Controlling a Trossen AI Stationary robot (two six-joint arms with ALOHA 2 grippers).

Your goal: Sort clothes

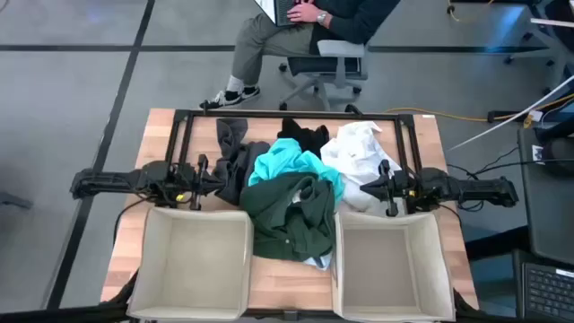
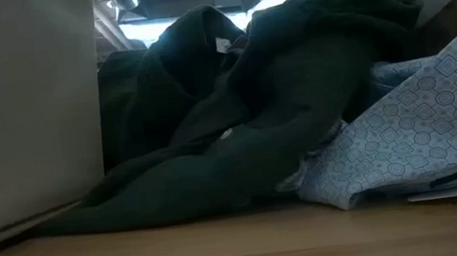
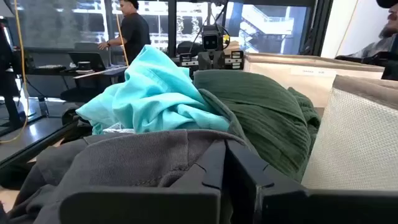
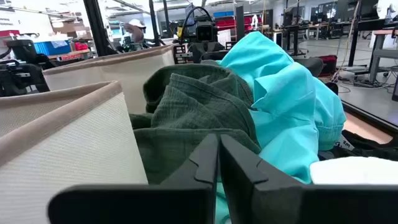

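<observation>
Nearest to me, the two beige bins, the left bin [image 1: 193, 260] and the right bin [image 1: 395, 260], are sitting at the front edge of the table [image 1: 157, 126] with nothing in them that I can see, so by my reckoning the sorting is not yet begun. Between them the green garment [image 1: 289, 215] is spilling forward, with a pale patterned cloth [image 2: 415, 130] poking out from under it. Just behind, the turquoise garment [image 1: 291, 166] is lying on top of the heap, the grey garment [image 1: 235, 161] trailing off on the left side, the white garment [image 1: 354, 157] on the right, and the black garment [image 1: 303, 136] at the back.

The left gripper [image 1: 199, 175] is waiting beside the grey cloth, fingers pressed together and holding nothing; the right gripper [image 1: 387, 187] is waiting by the white one, likewise closed and empty.

Everything is tangled and overlapping, so lifting one piece is likely dragging its neighbours. Beyond the table a person [image 1: 296, 27] is sitting in a chair [image 1: 327, 67].
</observation>
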